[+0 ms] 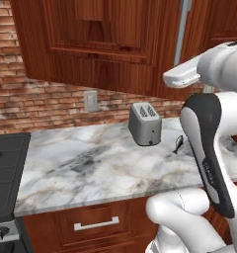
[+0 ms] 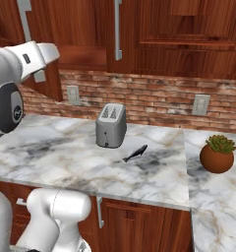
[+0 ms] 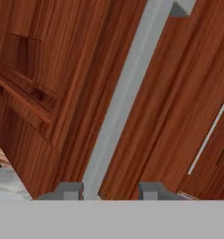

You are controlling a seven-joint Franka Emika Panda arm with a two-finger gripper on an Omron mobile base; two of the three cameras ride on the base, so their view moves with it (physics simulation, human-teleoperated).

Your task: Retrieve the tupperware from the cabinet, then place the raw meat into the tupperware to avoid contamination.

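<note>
Hand view: gripper (image 3: pixel 110 190) jaws partly open, straddling the long silver bar handle (image 3: pixel 128 93) of the dark reddish-brown wooden cabinet (image 3: pixel 48 84), not clamped (no contact visible). Slender dark grey fish-shaped raw meat (image 2: pixel 135 153) lies on counter well below jaws. Tupperware retrieval, meat transfer remain.

Cabinet (image 2: pixel 189 34) doors shut; fish-shaped raw meat (image 2: pixel 135 153) lies on marble.

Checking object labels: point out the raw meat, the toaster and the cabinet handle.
raw meat (image 2: pixel 135 153), right base view, mid-body.
toaster (image 2: pixel 110 126), right base view, front face.
cabinet handle (image 3: pixel 123 100), hand view, middle of the bar.
</note>
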